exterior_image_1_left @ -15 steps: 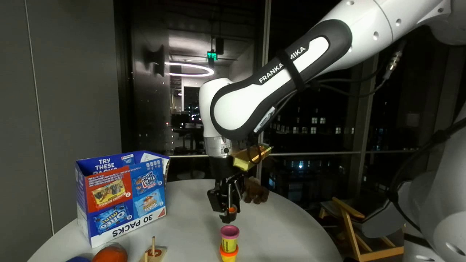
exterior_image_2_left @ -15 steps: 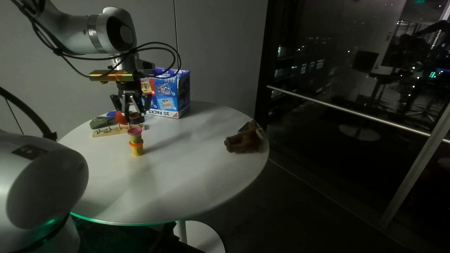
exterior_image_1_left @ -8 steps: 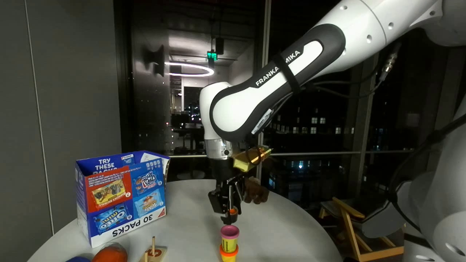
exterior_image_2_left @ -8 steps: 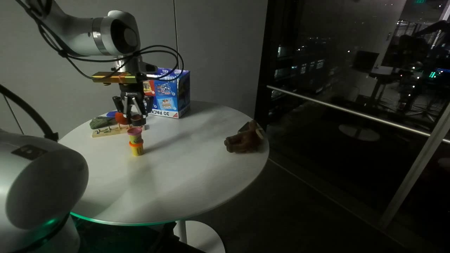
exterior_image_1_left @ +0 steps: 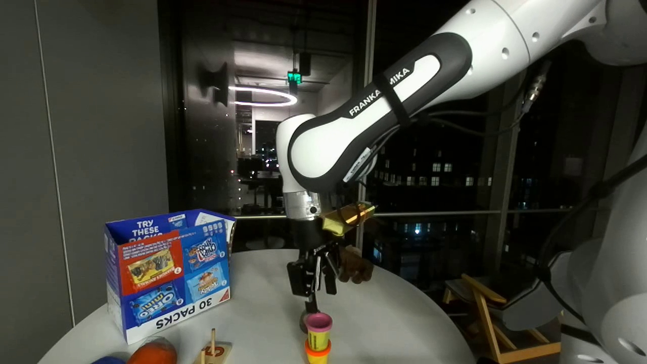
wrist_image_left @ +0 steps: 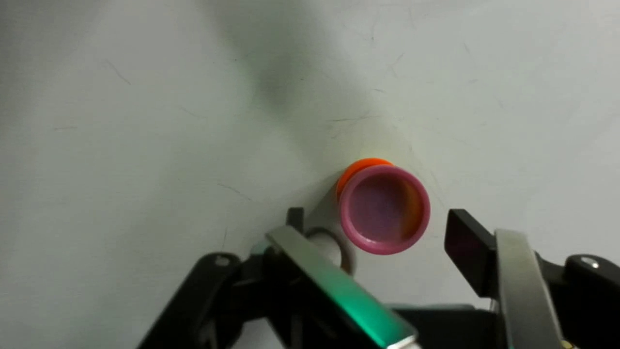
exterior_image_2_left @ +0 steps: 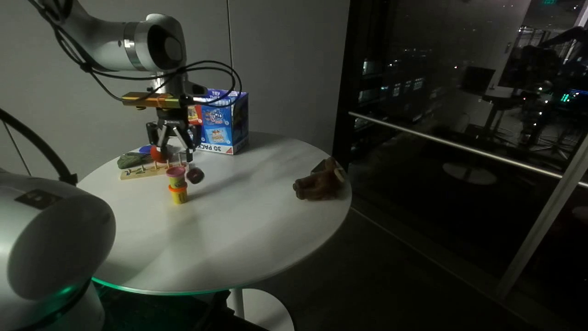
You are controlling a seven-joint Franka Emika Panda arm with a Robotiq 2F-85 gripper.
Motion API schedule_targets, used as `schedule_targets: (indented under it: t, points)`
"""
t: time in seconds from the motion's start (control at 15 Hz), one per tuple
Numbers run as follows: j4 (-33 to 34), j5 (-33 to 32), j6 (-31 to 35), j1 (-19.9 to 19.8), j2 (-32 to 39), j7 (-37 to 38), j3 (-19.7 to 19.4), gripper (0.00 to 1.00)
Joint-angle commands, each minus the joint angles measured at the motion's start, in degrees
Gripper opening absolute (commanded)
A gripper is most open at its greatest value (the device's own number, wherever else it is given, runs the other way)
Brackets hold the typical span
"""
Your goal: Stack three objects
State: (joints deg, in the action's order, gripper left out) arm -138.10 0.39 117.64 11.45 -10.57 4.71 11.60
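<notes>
An orange-yellow cup point(exterior_image_1_left: 317, 357) stands at the bottom, and a pink-topped yellow cup point(exterior_image_1_left: 318, 337) stands on it; both also show in the other exterior view, orange-yellow point(exterior_image_2_left: 179, 196) below and pink-topped point(exterior_image_2_left: 176, 177) above. The darker ring-like piece point(exterior_image_2_left: 195, 175) is tilted beside the upper cup, blurred; I cannot tell whether it touches the table. In the wrist view the piece point(wrist_image_left: 347, 261) is partly hidden by a finger. My gripper point(exterior_image_2_left: 175, 154) is open and empty above the stack. In the wrist view the pink top point(wrist_image_left: 378, 203) shows between the spread fingers of the gripper point(wrist_image_left: 380, 231).
The blue carton point(exterior_image_1_left: 207, 275) stands behind the stack. A wooden peg board point(exterior_image_2_left: 142, 173), a red-orange ball point(exterior_image_1_left: 153, 352) and a green item point(exterior_image_2_left: 132, 160) lie near it. A brown plush lump point(exterior_image_2_left: 319, 184) lies at the table's edge point(exterior_image_2_left: 275, 271).
The gripper has opened and let go of the darker piece. That piece has dropped from between the fingers to beside the upper cup. The arm has shifted slightly; the two cups have not moved.
</notes>
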Motion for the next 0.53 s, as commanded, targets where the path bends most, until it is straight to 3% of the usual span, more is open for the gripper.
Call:
schedule_targets:
  t: [0.0,0.47]
  points:
    - [1.65,1.91,-1.96,-0.01,0.43,-1.67,-0.42,1.0]
    - [-1.85,1.94,-0.48,0.28,-2.54,1.66,0.42,1.0]
